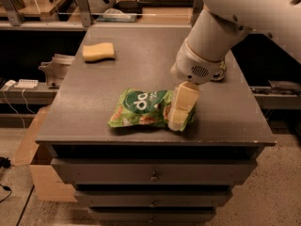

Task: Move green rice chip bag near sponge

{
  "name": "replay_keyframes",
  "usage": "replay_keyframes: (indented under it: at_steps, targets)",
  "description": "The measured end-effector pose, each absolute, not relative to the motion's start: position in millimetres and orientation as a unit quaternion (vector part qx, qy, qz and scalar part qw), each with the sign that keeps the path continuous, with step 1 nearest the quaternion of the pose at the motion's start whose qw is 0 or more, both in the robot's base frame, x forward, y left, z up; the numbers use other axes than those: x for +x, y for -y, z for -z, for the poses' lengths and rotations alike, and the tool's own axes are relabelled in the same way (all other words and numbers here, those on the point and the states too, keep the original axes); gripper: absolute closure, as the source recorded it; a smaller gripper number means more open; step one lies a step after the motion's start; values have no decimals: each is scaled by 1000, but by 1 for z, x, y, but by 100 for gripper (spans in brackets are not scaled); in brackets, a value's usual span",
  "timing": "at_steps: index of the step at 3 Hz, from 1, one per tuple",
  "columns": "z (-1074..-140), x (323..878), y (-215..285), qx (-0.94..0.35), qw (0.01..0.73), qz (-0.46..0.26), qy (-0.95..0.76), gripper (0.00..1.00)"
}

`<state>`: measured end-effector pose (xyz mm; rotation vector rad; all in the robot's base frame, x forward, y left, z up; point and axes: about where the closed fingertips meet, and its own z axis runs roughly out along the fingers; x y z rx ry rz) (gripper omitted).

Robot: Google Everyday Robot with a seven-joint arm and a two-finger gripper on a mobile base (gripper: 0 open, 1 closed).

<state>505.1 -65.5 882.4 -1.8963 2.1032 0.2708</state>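
Gripper (181, 109) sits low over the front right part of the dark cabinet top (117, 79), hanging from the white arm (207, 51) that reaches in from the upper right. Its cream tip overlaps the right end of the green rice chip bag (141, 108), with green foil showing on both sides of it. Whether it is spread, closed, or clamped on the bag cannot be told from this view.

The bag lies flat near the front edge of the top, its long side running left to right, and all but its right end stretches out to the left of the gripper. The sponge (99, 51) rests in the back left part of the same surface, well apart from both bag and gripper.
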Motion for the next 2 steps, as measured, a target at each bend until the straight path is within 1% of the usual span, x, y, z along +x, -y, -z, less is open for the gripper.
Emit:
replay_keyframes:
  at_steps: [2]
  targets:
    - [-863, 505, 52, -668, 139, -120, -721, 0]
